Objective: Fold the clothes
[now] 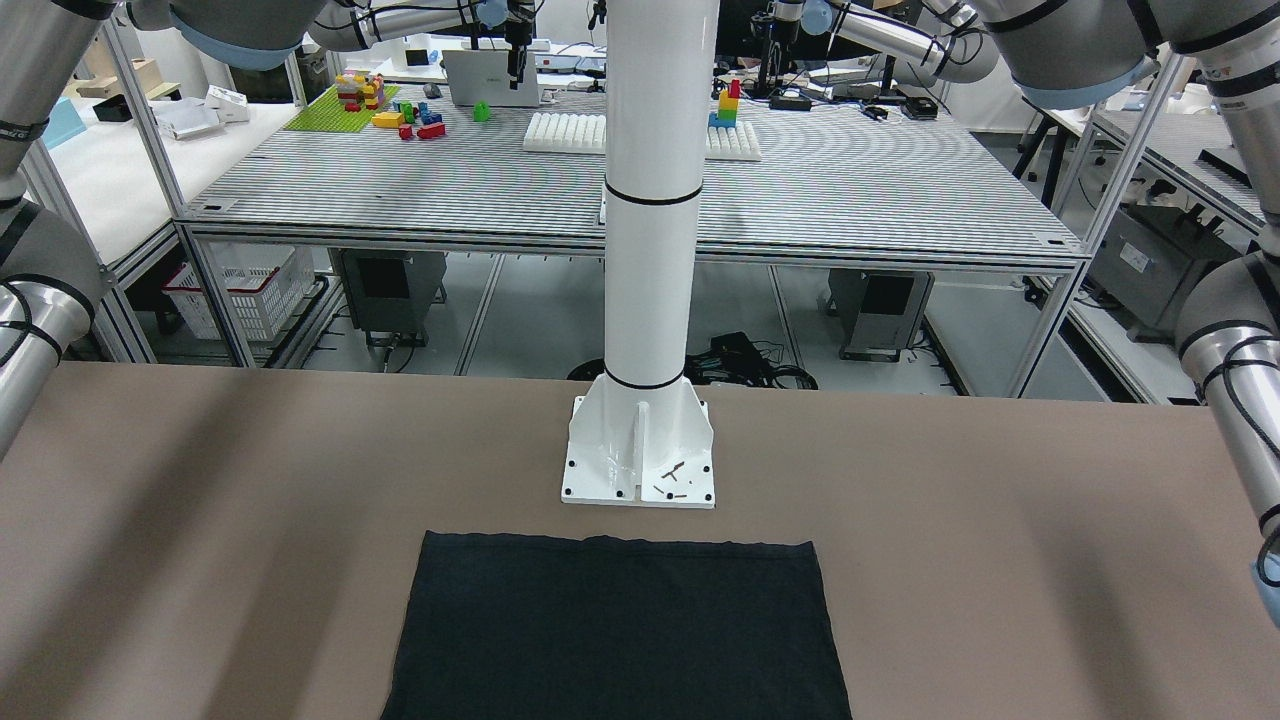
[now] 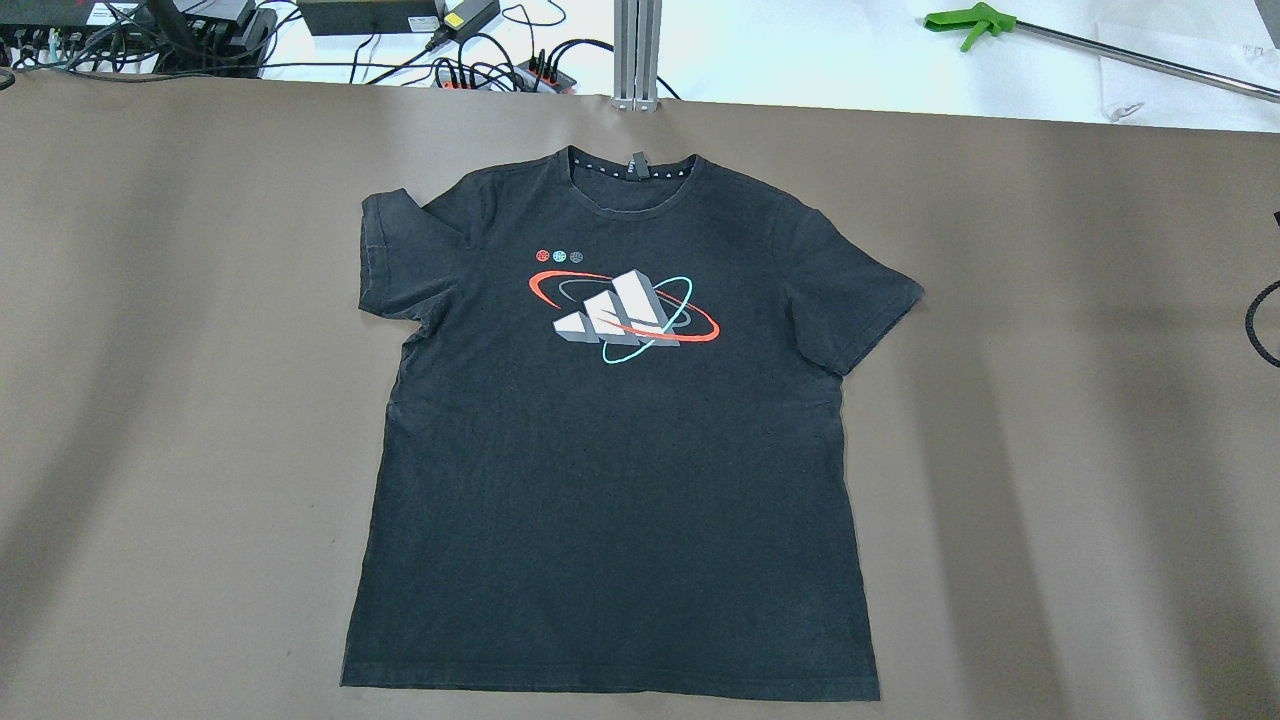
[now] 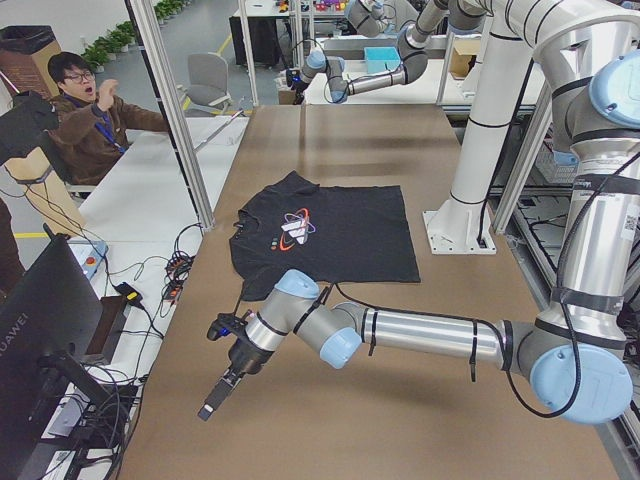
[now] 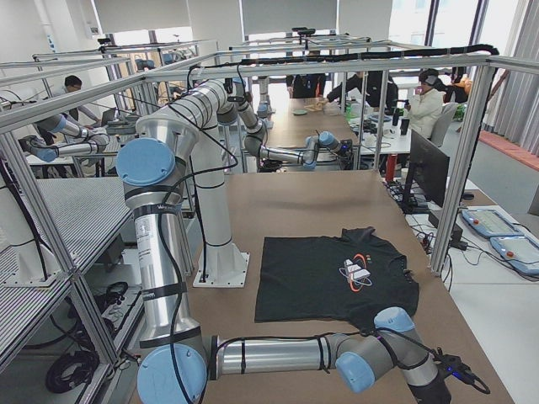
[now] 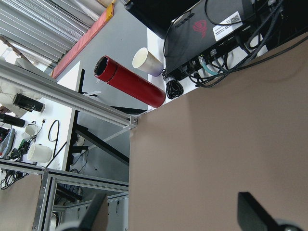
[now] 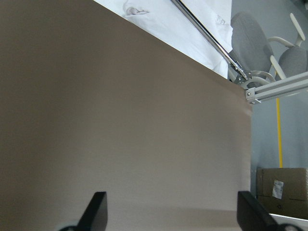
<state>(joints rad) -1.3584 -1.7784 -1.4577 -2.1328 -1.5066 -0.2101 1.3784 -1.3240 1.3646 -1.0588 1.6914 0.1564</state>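
Note:
The clothes are one black T-shirt [image 2: 610,480] lying flat and face up on the brown table, collar at the far edge, with a white, red and teal print on the chest. It also shows in the front-facing view [image 1: 615,630] and both side views [image 3: 340,235] [image 4: 320,273]. My left gripper [image 5: 173,214] is open over bare table near the left end, well away from the shirt [image 3: 210,405]. My right gripper [image 6: 173,214] is open over bare table near the right end. Neither holds anything.
The white column base [image 1: 640,450] stands just behind the shirt's hem. A green-handled grabber [image 2: 975,22] and cables [image 2: 500,70] lie beyond the far edge. A red bottle [image 5: 130,82] and paper cup [image 5: 147,60] sit past the left end. A person [image 3: 90,110] sits there.

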